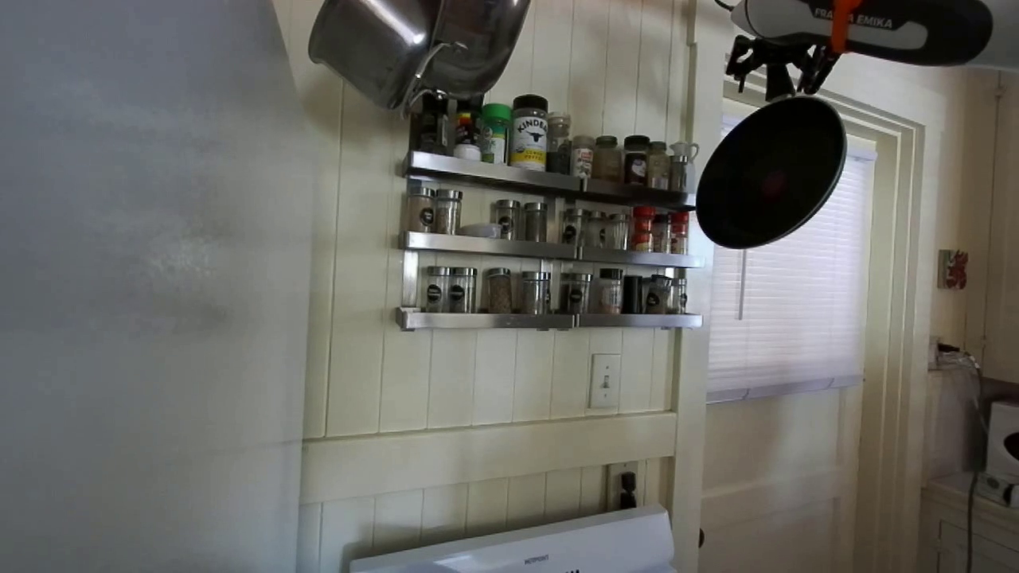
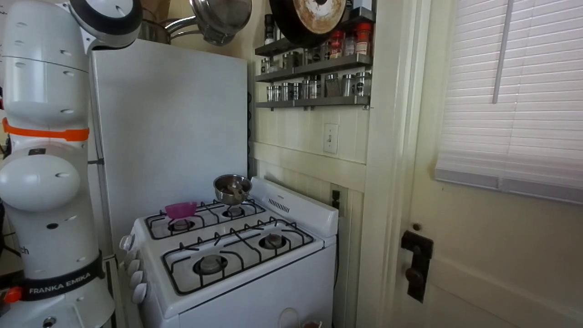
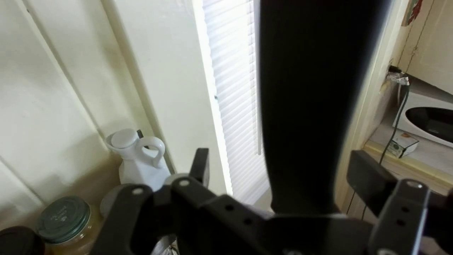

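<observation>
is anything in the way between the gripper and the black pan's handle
Nothing visible is: in the wrist view, the black handle of the frying pan shows between the open jaws of the gripper, with a gap on either side.

A cream, vertically boarded wall [image 1: 493,374] carries steel shelves [image 1: 489,321] in three tiers, with a light switch [image 1: 605,382] below them. At the left in an exterior view stands a pale refrigerator [image 2: 173,114]; to its right, near the wall, is a white gas stove [image 2: 246,305]. Farther right, past a cream-painted door frame [image 2: 391,182], is a cream door [image 2: 496,291] with a dark handle plate [image 2: 417,262]. White slatted blinds [image 2: 519,136] hang over the door's upper part, and daylight glows through them, brightest in the wrist view. At the far right are a small red-figured picture [image 1: 953,269] and a cream cabinet [image 1: 1001,239].
</observation>
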Motion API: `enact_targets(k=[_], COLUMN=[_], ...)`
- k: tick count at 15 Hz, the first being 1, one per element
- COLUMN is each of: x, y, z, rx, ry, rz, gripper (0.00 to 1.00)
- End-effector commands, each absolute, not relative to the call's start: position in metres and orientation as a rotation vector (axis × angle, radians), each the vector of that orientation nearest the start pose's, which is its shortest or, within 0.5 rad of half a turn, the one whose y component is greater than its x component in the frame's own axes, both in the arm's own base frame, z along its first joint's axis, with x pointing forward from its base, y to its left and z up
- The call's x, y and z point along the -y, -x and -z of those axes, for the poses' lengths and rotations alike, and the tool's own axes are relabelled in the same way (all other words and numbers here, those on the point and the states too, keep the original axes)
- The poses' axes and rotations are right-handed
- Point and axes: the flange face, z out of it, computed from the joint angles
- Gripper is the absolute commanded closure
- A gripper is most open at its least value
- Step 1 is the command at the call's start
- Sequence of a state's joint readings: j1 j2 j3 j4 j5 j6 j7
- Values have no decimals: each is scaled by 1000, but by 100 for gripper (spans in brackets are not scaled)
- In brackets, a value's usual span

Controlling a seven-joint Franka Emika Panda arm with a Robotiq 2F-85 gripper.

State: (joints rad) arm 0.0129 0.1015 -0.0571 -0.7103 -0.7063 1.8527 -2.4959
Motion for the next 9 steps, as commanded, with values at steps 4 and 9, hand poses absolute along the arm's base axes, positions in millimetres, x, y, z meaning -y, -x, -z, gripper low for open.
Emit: enact_targets(k=[4, 9], x=[69, 69], y=[-485, -505], z=[-976, -960], rx=[-1800, -1828], ry=[-830, -825], rz=[468, 485], gripper=[0, 0])
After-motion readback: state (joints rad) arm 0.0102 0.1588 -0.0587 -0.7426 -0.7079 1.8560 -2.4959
